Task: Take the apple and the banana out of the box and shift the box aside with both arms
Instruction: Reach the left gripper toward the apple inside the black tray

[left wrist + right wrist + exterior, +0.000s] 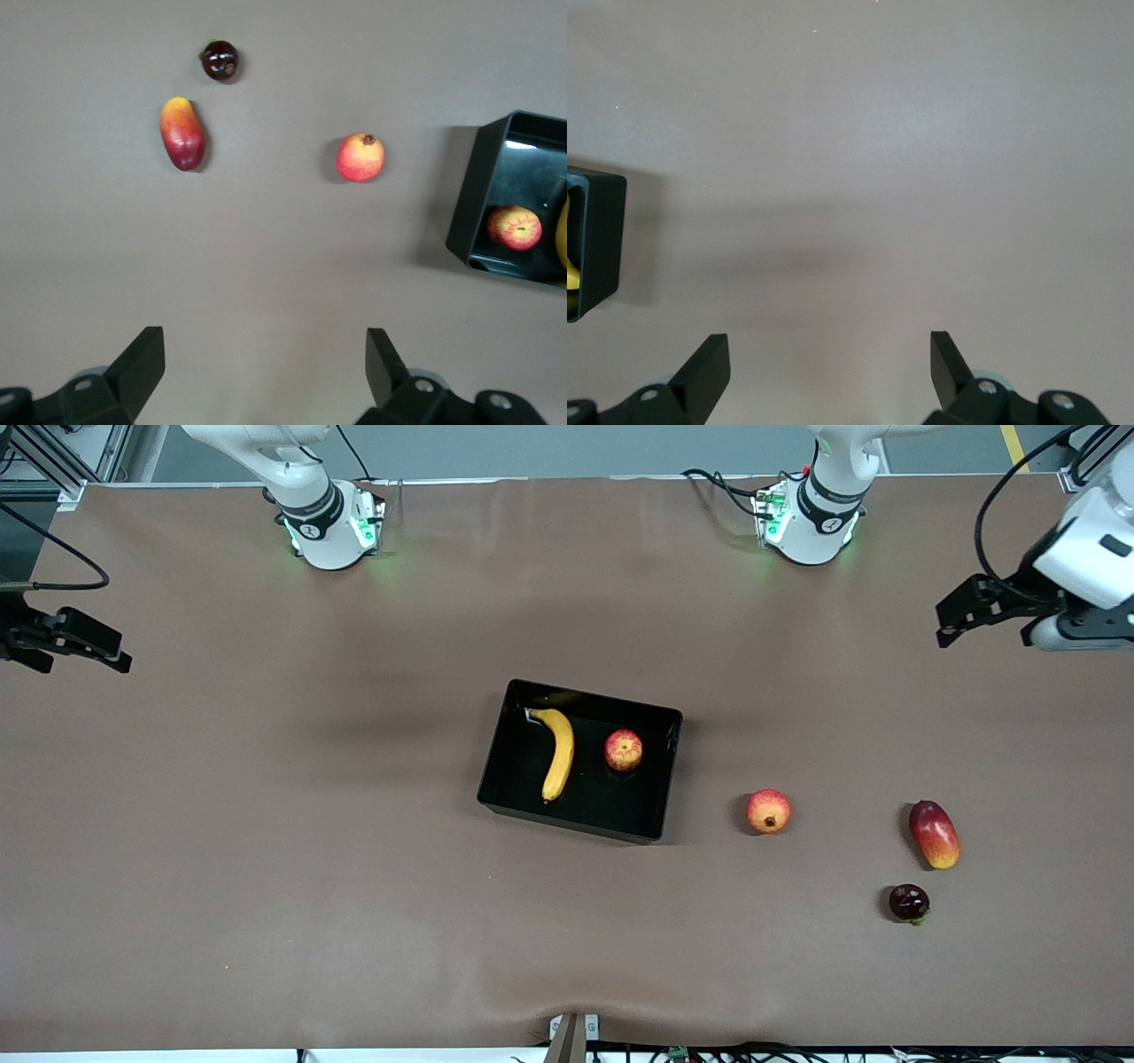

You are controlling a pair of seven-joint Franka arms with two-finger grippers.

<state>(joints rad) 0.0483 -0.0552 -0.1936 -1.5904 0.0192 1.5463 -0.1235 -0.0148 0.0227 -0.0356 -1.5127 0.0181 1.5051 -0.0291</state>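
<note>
Right now the brown table [266, 868] carries the black tray [660, 779] near its middle, and lying in it are the banana [558, 755] and, beside it toward the left arm's end, the small apple [624, 749]. Outside the tray, toward that same end, sit a mango [934, 834], an orange-red round fruit [768, 811] (dark calyx showing) and a small dark fruit [909, 902]. The left arm is moving and the right arm waits: the left gripper [957, 622] hangs over its end of the table, fingers spread and empty; the right gripper [93, 646] likewise over its own end.
</note>
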